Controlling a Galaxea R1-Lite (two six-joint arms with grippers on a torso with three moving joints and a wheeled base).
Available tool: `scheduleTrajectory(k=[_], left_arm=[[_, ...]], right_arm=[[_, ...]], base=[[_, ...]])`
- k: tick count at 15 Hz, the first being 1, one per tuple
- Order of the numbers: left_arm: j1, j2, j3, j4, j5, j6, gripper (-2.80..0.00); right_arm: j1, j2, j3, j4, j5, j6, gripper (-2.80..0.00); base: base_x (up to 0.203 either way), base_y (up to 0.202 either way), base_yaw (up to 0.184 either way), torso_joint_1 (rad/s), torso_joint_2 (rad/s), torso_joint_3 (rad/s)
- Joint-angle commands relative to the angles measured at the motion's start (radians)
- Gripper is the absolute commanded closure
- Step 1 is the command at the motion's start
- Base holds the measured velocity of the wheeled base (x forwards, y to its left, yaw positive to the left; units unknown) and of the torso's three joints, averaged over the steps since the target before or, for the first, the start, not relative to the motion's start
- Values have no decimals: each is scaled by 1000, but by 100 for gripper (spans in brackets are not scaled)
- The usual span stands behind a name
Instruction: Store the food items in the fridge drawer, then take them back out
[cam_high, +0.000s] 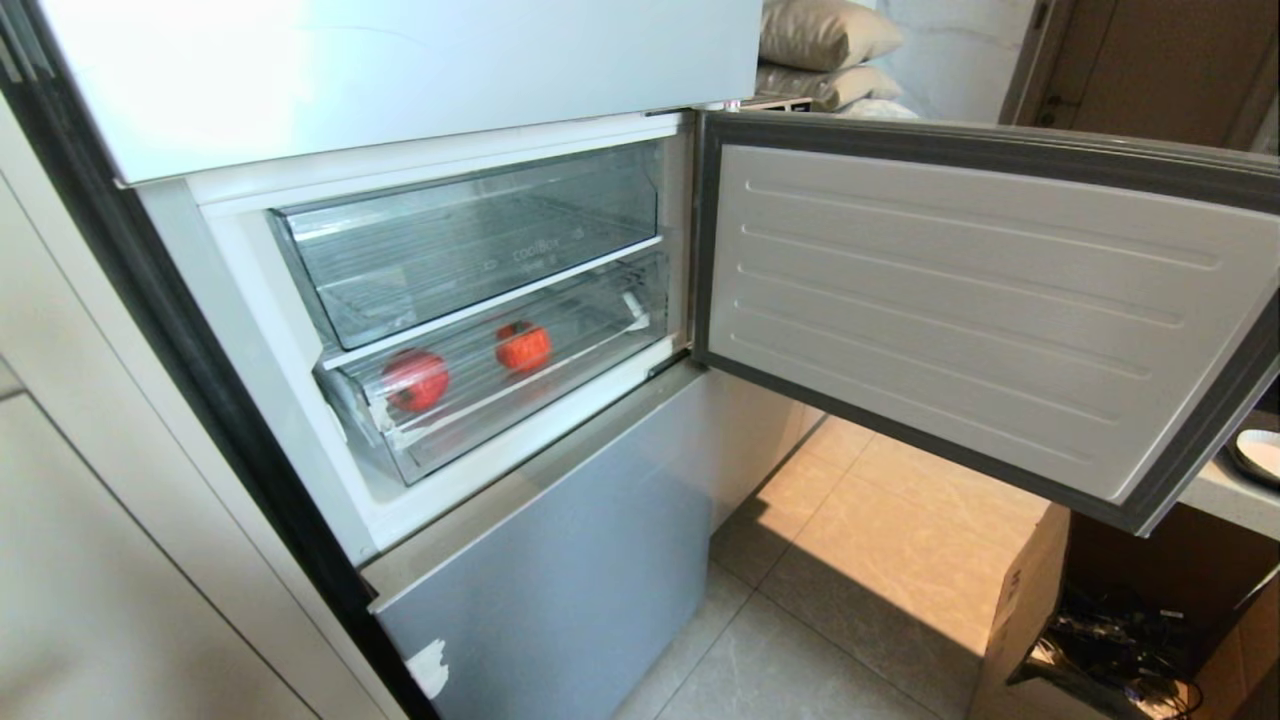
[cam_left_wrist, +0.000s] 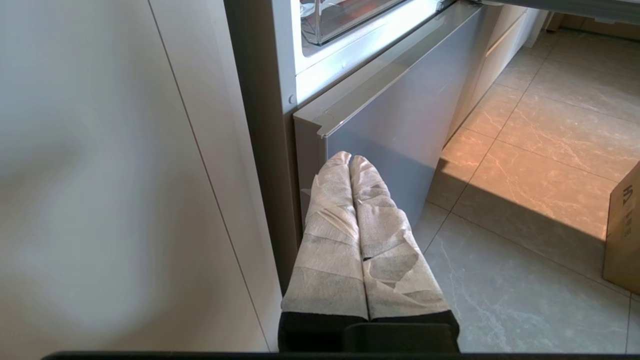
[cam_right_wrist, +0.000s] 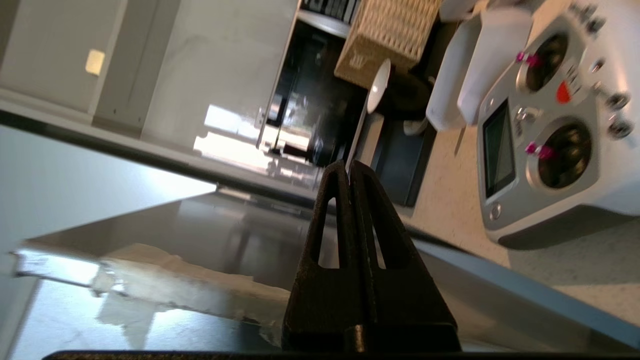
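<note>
The two food items (cam_high: 415, 380) (cam_high: 523, 346) lie well apart on the ribbed floor of the fridge drawer (cam_high: 440, 440), which sits pushed in under the taller clear bin (cam_high: 470, 240); that bin looks empty. The fridge door (cam_high: 980, 310) stands wide open. Neither arm shows from the head. The left gripper (cam_left_wrist: 350, 160), jaws pressed together and holding nothing, hangs low by the lower door panel (cam_left_wrist: 400, 130). The right gripper (cam_right_wrist: 348, 167), jaws likewise closed and empty, points past the door's edge toward a bench (cam_right_wrist: 450, 220) carrying a remote controller (cam_right_wrist: 555, 120). Likely risk: closed jaws may slip off the drawer's slick lip, or a jerk may set the round pieces rolling.

Two red food items (cam_high: 415, 380) in clear, ribbed fridge drawer (cam_high: 470, 440)
</note>
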Motion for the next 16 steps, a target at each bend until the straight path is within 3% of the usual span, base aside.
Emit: scheduleTrajectory(k=[1,7,11,13,15,16], left_arm=[[0,1,0,0,0,0,0],[0,0,0,0,0,0,0],[0,0,0,0,0,0,0],[0,0,0,0,0,0,0],[0,0,0,0,0,0,0],[0,1,0,0,0,0,0]], right_arm=[[41,20,0,-6,30,7,0],[62,-134,143,-4,126,6,0],[42,-398,379,-8,189,2,0],[39,-552,436,-9,199,7,0],[38,-711,433,-9,168,29,0],[37,-762,418,-9,70,26,0]], base=[[0,0,0,0,0,0],[0,0,0,0,0,0],[0,0,0,0,0,0],[0,0,0,0,0,0],[0,0,0,0,0,0],[0,0,0,0,0,0]])
